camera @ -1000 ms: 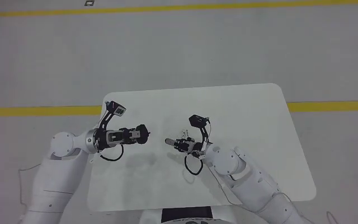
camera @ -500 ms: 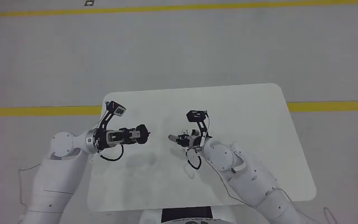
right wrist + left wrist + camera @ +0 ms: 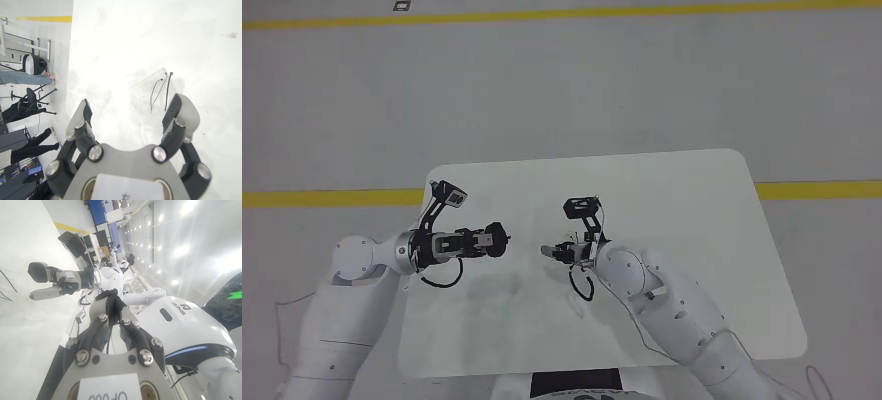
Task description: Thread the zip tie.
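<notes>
Right gripper [image 3: 131,102]: wrist farther left now

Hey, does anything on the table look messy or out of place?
Nothing is spilled or broken. On the clear sheet, the thinner zip tie bows while the thicker zip tie beside it lies straight. A small grey scrap sits alone on the table, away from them.

Black piece [image 3: 103,295], pinched at the tips of the left gripper [image 3: 112,298]: bunched and too dark to identify, possibly a zip tie.
Loose ties [image 3: 7,283] on the table [image 3: 37,323]: cut off by the picture's edge in the left wrist view.
Straight tie [image 3: 167,89]: both ends in view, one close beside a pad [image 3: 171,110] of the right gripper [image 3: 131,100].
</notes>
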Robot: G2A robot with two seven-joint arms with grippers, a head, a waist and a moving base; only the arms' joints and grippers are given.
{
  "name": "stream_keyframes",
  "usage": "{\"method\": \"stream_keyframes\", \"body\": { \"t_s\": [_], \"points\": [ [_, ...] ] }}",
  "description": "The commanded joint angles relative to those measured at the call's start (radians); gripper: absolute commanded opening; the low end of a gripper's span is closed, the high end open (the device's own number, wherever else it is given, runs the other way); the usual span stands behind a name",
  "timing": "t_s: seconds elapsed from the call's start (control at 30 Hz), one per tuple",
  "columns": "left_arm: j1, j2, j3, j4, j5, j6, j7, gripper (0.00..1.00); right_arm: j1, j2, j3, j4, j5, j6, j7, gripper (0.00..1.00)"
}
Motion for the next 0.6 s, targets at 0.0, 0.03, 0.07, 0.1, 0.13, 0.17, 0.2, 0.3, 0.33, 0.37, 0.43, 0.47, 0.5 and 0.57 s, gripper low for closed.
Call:
{"method": "stream_keyframes", "body": {
  "t_s": [0.0, 0.03, 0.07, 0.1, 0.13, 0.17, 0.2, 0.3, 0.33, 0.37, 0.43, 0.47, 0.5, 0.57],
  "points": [
    [0.0, 0.0, 0.0, 0.0, 0.0, 0.0, 0.0, 0.0, -0.001, 0.001, -0.009, 0.015, -0.031, 0.001, -0.004, 1.0],
    [0.0, 0.0, 0.0, 0.0, 0.0, 0.0, 0.0, 0.0, 0.001, 0.0, -0.014, 0.018, -0.042, 0.001, 0.0, 1.0],
    [0.0, 0.0, 0.0, 0.0, 0.0, 0.0, 0.0, 0.0, 0.005, 0.0, -0.02, 0.024, -0.056, 0.001, 0.01, 1.0],
    [0.0, 0.0, 0.0, 0.0, 0.0, 0.0, 0.0, 0.0, 0.011, -0.002, -0.029, 0.031, -0.073, 0.001, 0.025, 1.0],
    [0.0, 0.0, 0.0, 0.0, 0.0, 0.0, 0.0, 0.0, 0.015, -0.004, -0.033, 0.035, -0.082, 0.001, 0.034, 1.0],
    [0.0, 0.0, 0.0, 0.0, 0.0, 0.0, 0.0, 0.0, 0.019, -0.006, -0.04, 0.04, -0.091, 0.001, 0.044, 1.0],
    [0.0, 0.0, 0.0, 0.0, 0.0, 0.0, 0.0, 0.0, 0.026, -0.01, -0.048, 0.046, -0.101, 0.001, 0.054, 1.0],
    [0.0, 0.0, 0.0, 0.0, 0.0, 0.0, 0.0, 0.0, 0.041, -0.02, -0.063, 0.068, -0.109, 0.001, 0.077, 1.0],
    [0.0, 0.0, 0.0, 0.0, 0.0, 0.0, 0.0, 0.0, 0.046, -0.023, -0.065, 0.077, -0.11, 0.001, 0.082, 1.0],
    [0.0, 0.0, 0.0, 0.0, 0.0, 0.0, 0.0, 0.0, 0.051, -0.026, -0.067, 0.086, -0.114, 0.001, 0.085, 1.0],
    [0.0, 0.0, 0.0, 0.0, 0.0, 0.0, 0.0, 0.0, 0.056, -0.03, -0.07, 0.094, -0.122, 0.001, 0.087, 1.0],
    [0.0, 0.0, 0.0, 0.0, 0.0, 0.0, 0.0, 0.0, 0.056, -0.03, -0.07, 0.094, -0.122, 0.001, 0.087, 1.0],
    [0.0, 0.0, 0.0, 0.0, 0.0, 0.0, 0.0, 0.0, 0.056, -0.03, -0.07, 0.094, -0.122, 0.001, 0.087, 1.0],
    [0.0, 0.0, 0.0, 0.0, 0.0, 0.0, 0.0, 0.0, 0.056, -0.03, -0.07, 0.094, -0.122, 0.001, 0.087, 1.0]
  ]
}}
